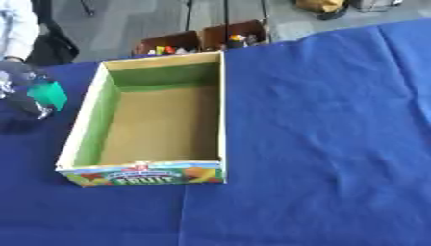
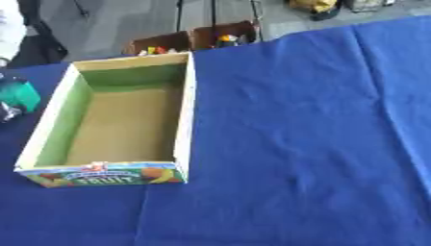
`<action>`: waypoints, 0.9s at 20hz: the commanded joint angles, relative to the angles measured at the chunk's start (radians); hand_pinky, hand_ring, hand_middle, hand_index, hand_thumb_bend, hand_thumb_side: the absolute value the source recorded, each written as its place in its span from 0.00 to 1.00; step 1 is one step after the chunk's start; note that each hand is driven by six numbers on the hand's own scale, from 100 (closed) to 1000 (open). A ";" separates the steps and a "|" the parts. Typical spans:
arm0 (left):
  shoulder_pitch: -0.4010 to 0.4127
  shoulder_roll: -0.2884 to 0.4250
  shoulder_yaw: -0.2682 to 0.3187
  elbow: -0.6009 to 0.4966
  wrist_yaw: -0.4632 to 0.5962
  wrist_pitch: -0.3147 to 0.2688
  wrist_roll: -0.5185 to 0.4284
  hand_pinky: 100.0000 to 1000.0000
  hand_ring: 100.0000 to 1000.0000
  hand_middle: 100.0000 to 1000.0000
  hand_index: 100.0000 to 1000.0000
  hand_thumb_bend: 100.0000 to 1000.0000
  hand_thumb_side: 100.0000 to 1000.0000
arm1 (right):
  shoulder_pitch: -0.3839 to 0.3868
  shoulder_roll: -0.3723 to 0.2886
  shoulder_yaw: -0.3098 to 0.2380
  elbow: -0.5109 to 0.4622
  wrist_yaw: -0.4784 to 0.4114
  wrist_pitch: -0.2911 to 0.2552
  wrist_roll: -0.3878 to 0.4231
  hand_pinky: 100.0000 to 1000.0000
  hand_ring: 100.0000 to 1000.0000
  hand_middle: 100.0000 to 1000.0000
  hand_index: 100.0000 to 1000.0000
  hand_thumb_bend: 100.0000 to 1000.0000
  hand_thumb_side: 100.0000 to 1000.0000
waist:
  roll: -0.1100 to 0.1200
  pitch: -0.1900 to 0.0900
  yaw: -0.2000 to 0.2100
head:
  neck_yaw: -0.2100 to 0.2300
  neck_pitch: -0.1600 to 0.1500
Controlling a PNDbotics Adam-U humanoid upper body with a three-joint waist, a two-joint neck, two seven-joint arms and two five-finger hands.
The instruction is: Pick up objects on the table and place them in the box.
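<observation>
an open fruit box (image 2: pixel 181 120) sits on blue cloth (image 2: pixel 303 144), a green object (image 2: pixel 21 96) just left of it.

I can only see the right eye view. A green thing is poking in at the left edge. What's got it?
Observer: The left eye view shows the robot's left hand. It is dark and sits right against the left side of the teal object. I can't make out the grip.
Operator: Is the hand over the box?
Observer: No. The whole hand is outside the fruit box, left of its left wall, with blue cloth showing between.
</observation>
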 commanded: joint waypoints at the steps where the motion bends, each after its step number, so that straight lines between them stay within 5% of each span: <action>1: -0.025 0.061 0.018 -0.038 0.020 -0.001 -0.003 0.92 0.96 1.00 1.00 0.08 0.38 | -0.001 -0.032 -0.013 -0.020 -0.009 0.004 0.000 0.70 0.63 0.45 0.72 0.00 0.72 | -0.007 -0.024 0.007 | -0.003 0.007; 18: -0.021 0.077 0.034 0.002 0.012 0.031 -0.022 0.94 1.00 1.00 1.00 0.00 0.35 | -0.023 -0.045 -0.013 -0.020 -0.017 0.001 -0.018 0.70 0.62 0.43 0.70 0.00 0.71 | 0.002 -0.004 -0.003 | 0.015 -0.053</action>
